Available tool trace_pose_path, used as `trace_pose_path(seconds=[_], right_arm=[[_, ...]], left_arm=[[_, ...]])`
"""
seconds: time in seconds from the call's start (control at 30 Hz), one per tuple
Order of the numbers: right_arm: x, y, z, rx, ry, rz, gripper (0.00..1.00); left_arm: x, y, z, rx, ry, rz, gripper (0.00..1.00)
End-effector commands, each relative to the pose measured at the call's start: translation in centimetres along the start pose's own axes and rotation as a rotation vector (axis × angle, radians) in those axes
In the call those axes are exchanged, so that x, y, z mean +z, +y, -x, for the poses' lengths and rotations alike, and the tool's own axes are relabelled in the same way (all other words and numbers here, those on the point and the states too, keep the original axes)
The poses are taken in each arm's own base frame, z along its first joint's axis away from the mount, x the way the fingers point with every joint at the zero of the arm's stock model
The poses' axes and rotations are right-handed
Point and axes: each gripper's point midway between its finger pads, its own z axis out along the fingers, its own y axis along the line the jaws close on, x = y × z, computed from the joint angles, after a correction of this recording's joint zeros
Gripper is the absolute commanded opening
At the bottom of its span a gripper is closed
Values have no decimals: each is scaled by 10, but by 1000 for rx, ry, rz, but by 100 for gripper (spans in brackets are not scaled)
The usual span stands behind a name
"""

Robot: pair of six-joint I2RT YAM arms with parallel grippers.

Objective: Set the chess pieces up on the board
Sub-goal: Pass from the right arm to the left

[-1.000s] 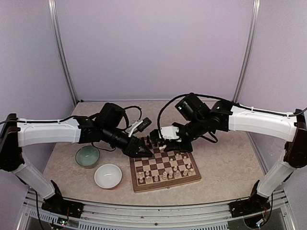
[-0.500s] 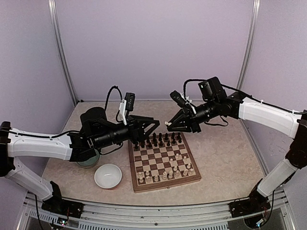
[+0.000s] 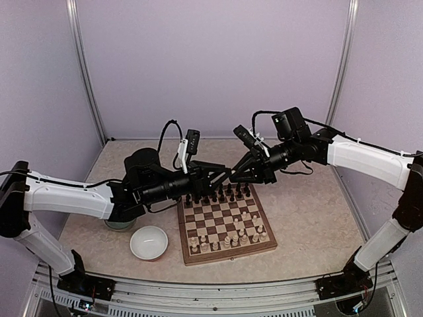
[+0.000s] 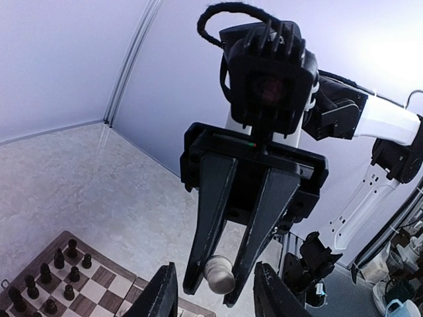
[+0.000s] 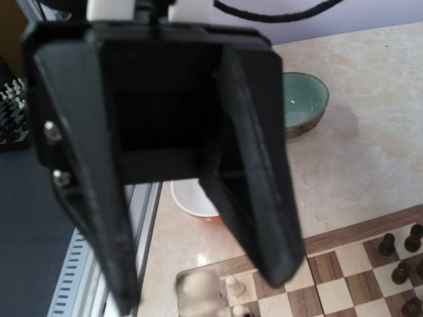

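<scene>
The board (image 3: 228, 256) lies at table centre, with dark chess pieces (image 3: 218, 196) on its far rows and cream ones (image 3: 228, 241) on its near rows. Above the far edge the two grippers meet tip to tip. My right gripper (image 3: 234, 173) is shut on a cream chess piece (image 4: 220, 274), which the left wrist view shows pinched between its black fingers (image 4: 210, 218). My left gripper (image 3: 221, 174) is open; its fingertips (image 4: 162, 294) stand either side of the right gripper's tips and touch nothing. The same piece (image 5: 198, 290) appears blurred low in the right wrist view.
A white bowl (image 3: 149, 242) sits left of the board's near corner. Behind it is a green bowl (image 3: 120, 224), partly under my left arm. Purple walls close in the back and sides. The table's near edge has a metal rail (image 3: 198, 300).
A second ago both grippers were low at the board's far edge. Both have since risen. Over the last half second my left gripper moved right until it met the right gripper's tips.
</scene>
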Motion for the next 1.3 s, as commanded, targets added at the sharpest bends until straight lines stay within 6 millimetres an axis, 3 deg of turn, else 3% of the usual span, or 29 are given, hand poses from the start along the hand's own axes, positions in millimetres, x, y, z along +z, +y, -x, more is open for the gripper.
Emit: trace_pose_path(seconds=[0.0, 0.27, 0.47, 0.73, 0.9, 1.0, 1.07, 1.27], right_arm=[[2, -2, -3, 11, -4, 21, 5], [0, 0, -2, 6, -6, 21, 6], [0, 1, -1, 3, -8, 23, 6], [-1, 1, -2, 0, -8, 19, 7], [-1, 1, 0, 0, -11, 23, 6], [-1, 2, 0, -2, -12, 22, 6], [-1, 1, -2, 0, -9, 20, 6], [0, 0, -4, 4, -6, 21, 7]], left_arm=[[8, -17, 16, 18, -35, -67, 38], [18, -16, 9, 8, 2, -78, 21], [18, -9, 7, -2, 6, -40, 32], [9, -9, 3, -9, 17, -37, 22], [9, -6, -1, -21, 26, -24, 22], [7, 0, -3, -27, 27, 4, 30], [5, 1, -2, -27, 20, 8, 30], [3, 0, -1, -34, 21, -6, 20]])
